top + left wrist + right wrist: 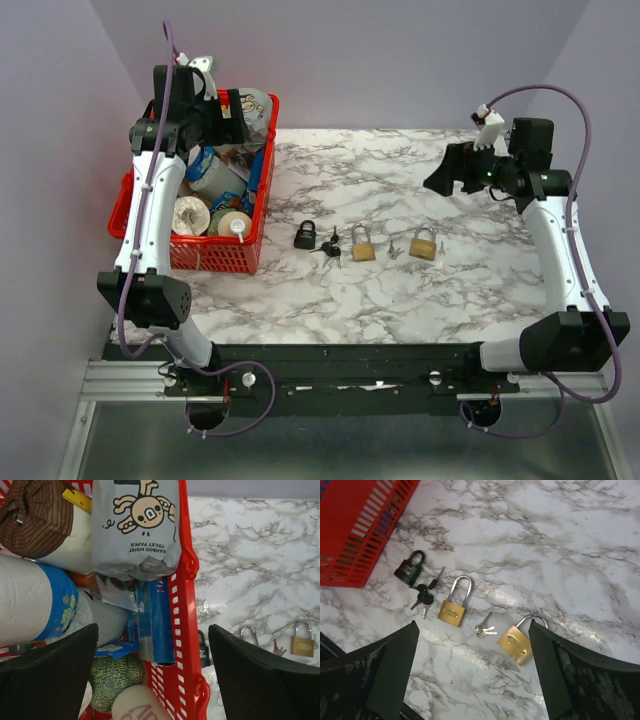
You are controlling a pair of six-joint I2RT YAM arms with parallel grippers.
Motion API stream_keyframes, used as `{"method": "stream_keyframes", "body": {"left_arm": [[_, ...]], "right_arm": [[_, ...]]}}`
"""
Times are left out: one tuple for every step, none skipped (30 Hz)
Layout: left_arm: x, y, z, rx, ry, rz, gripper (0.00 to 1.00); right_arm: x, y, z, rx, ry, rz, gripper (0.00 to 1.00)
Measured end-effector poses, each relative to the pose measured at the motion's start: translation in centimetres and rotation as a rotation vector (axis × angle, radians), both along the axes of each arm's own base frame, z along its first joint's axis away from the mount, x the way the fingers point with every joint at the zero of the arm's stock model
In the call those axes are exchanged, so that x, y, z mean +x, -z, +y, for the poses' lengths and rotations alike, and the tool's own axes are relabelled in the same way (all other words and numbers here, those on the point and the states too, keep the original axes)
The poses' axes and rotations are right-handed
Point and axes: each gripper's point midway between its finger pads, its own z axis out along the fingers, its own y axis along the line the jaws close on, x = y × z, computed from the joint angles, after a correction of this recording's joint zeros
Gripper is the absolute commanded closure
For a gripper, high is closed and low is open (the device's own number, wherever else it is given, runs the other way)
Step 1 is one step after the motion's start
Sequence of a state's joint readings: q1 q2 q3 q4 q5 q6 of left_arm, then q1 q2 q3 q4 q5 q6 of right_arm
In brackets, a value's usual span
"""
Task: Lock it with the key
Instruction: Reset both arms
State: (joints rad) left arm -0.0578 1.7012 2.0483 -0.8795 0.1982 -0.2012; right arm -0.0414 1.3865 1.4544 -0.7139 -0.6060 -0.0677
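Three padlocks lie in a row on the marble table: a black padlock (305, 236) (409, 568), a brass padlock (362, 244) (454, 607) and a second brass padlock (424, 243) (520, 641). Black-headed keys (328, 249) (423, 596) lie by the black padlock. Silver keys (394, 250) (484, 628) lie between the brass ones. My right gripper (472, 675) is open and empty, high above the locks. My left gripper (152, 675) is open and empty above the red basket (252, 215) (186, 605).
The red basket at the table's left holds toilet paper rolls (25, 600), a wet-wipes pack (135, 525), a blue box (156, 622) and a melon (115, 677). The purple wall rises behind the table.
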Motion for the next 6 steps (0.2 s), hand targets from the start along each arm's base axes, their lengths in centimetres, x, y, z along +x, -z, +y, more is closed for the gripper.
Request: {"method": "stream_keyframes", "body": {"left_arm": [[-0.6, 0.7, 0.2, 0.016, -0.003, 0.011, 0.01], [-1.5, 1.4, 0.4, 0.029, -0.007, 0.030, 0.01], [-2.5, 1.9, 0.5, 0.039, -0.008, 0.041, 0.01], [-3.1, 2.1, 0.5, 0.043, -0.007, 0.047, 0.01], [-3.7, 2.0, 0.6, 0.048, -0.008, 0.044, 0.01], [-4.0, 1.7, 0.7, 0.052, -0.010, 0.035, 0.01]], "right_arm": [[-0.4, -0.2, 0.9, 0.000, -0.024, -0.010, 0.00], [-0.8, -0.4, 1.7, 0.000, -0.048, -0.018, 0.00], [-1.1, -0.5, 2.5, 0.000, -0.069, -0.023, 0.00], [-1.5, -0.5, 3.1, 0.001, -0.087, -0.025, 0.00], [-1.7, -0.5, 3.6, 0.002, -0.102, -0.025, 0.00], [-1.8, -0.5, 3.9, 0.002, -0.111, -0.027, 0.00]]}}
